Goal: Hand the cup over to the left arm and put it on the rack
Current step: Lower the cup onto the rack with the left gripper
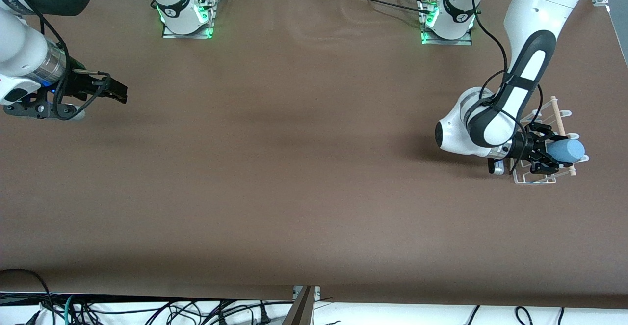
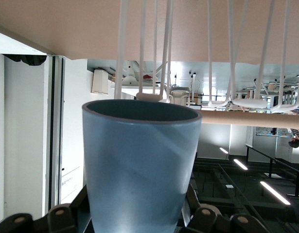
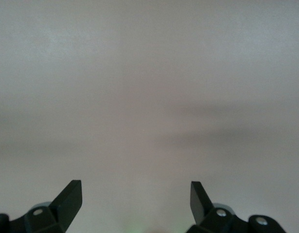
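Observation:
The light-blue cup is held upside down over the rack, its mouth pointing down toward the rack. My left gripper is shut on the cup's base end, just above the rack's prongs. In the left wrist view the cup fills the space between the fingers of my left gripper. The rack's white prongs and wooden dowel are close by its rim. My right gripper waits open and empty over the table at the right arm's end; the right wrist view shows only bare table.
The rack's wooden dowel runs across it beside the cup. The brown table stretches between the two arms. Both arm bases stand along the edge farthest from the front camera. Cables hang below the nearest table edge.

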`<state>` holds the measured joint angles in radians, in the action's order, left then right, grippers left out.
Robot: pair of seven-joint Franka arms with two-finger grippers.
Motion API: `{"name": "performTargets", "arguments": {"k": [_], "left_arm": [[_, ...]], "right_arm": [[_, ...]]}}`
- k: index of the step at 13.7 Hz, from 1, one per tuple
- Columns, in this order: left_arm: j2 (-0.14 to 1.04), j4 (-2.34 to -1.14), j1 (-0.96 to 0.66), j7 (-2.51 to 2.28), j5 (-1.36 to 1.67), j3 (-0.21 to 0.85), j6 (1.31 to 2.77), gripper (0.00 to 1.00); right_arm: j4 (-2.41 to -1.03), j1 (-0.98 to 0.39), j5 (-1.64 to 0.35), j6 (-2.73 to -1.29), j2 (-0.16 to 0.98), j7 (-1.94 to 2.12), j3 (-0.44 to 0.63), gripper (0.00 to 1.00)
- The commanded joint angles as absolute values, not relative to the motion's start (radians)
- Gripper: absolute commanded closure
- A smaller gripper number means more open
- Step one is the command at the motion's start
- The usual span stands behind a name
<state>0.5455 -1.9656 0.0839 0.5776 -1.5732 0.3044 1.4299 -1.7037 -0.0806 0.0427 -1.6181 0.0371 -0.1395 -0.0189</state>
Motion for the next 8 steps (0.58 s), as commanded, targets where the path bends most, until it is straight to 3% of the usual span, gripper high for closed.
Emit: {"name": "performTargets", "arguments": {"k": [1, 8], "left_arm": [[0.520, -2.002, 0.100, 0.546, -1.611, 0.313, 1.440, 1.00], [0.538, -2.005, 0.113, 0.505, -1.611, 0.311, 1.462, 1.00]], "right_arm": [[-1.690, -0.081, 0.049, -1.605, 0.040, -0.136, -0.025, 0.01], [-1.690, -0.081, 0.049, -1.605, 0.040, -0.137, -0.026, 0.01]]}}
